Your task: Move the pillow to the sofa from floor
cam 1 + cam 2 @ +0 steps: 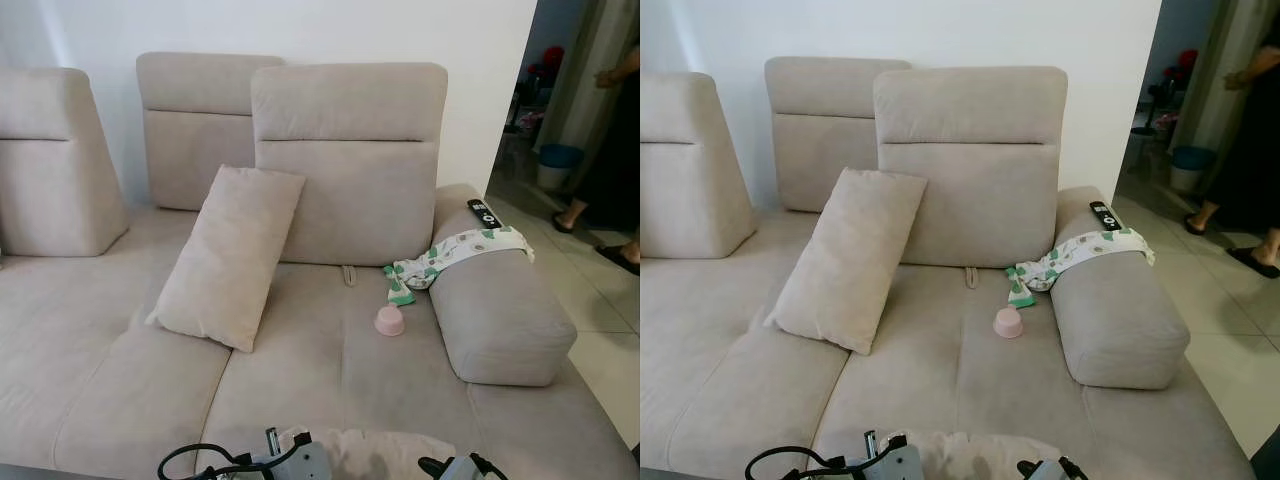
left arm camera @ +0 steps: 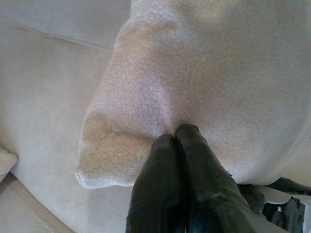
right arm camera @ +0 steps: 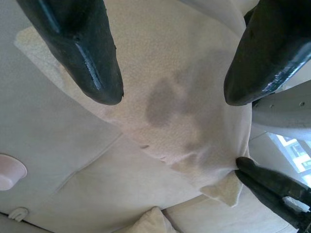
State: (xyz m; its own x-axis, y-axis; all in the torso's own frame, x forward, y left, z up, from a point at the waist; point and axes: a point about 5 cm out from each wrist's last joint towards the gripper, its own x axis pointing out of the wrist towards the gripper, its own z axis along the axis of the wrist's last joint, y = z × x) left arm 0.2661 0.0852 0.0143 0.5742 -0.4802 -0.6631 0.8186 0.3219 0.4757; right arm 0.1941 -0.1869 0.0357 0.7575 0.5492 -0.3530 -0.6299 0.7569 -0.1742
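A beige pillow point(image 1: 847, 258) leans against the sofa point(image 1: 970, 380) backrest. A pink cup point(image 1: 1008, 322) sits on the seat near a patterned cloth point(image 1: 1080, 255) draped over the armrest, beside a remote point(image 1: 1104, 216).

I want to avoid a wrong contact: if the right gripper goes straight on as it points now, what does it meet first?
Most likely the pillow: the right gripper is open and the fabric lies directly between and beyond its fingers. How near it is, I cannot judge.

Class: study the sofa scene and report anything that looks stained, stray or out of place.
The held pillow has a dark stain. A patterned cloth is draped over the armrest, and a small pink object sits loose on the seat.
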